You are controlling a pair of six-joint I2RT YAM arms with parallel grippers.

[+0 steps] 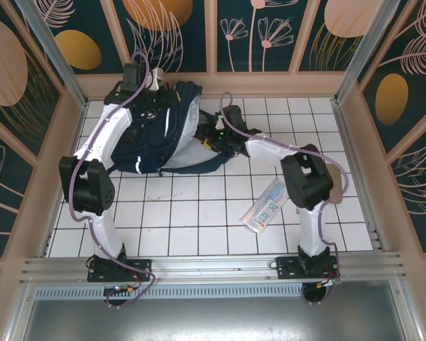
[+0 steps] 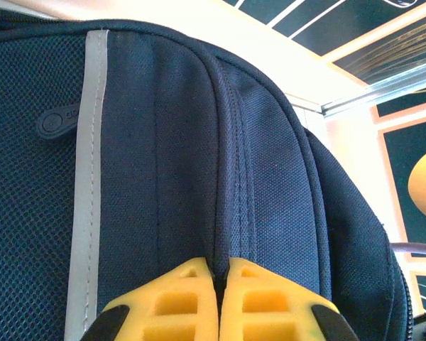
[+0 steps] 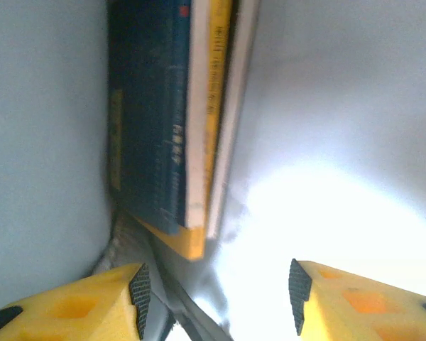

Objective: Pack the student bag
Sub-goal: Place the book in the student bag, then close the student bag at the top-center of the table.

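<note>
The student bag [image 1: 156, 145] lies on its side at the far left-centre of the tiled counter [image 1: 199, 227], its mouth turned toward our right arm. Our left gripper [image 2: 219, 268] is closed tight, its yellow fingers pinching a raised seam of the navy fabric, not far from the grey reflective stripe [image 2: 85, 177]. We judge it is holding the mouth up.

Our right gripper [image 3: 216, 291] is inside the bag against the pale lining [image 3: 341, 92], jaws roughly half apart with nothing between them. Just ahead, a stack of books [image 3: 170, 128] with dark blue, yellow and white edges rests along the lining wall, apart from the fingers. A pale booklet [image 1: 265, 207] lies on the counter just beside the right arm's elbow, so the packing looks unfinished.

Several things could go wrong from here:

- **Snagging on the way out.** With the jaws apart, a finger could hook the loose lining or a book's corner as the arm backs out. That would drag the stack toward the mouth.
- **Losing the pinch.** The left gripper holds only a thin ridge of cloth. A tug from the right arm might pull it free, and the mouth would sag onto that arm.
- **Knocking the booklet.** The right elbow is so near the booklet that a careless swing could push it askew or toward the counter's edge, making it harder to pick up.
</note>
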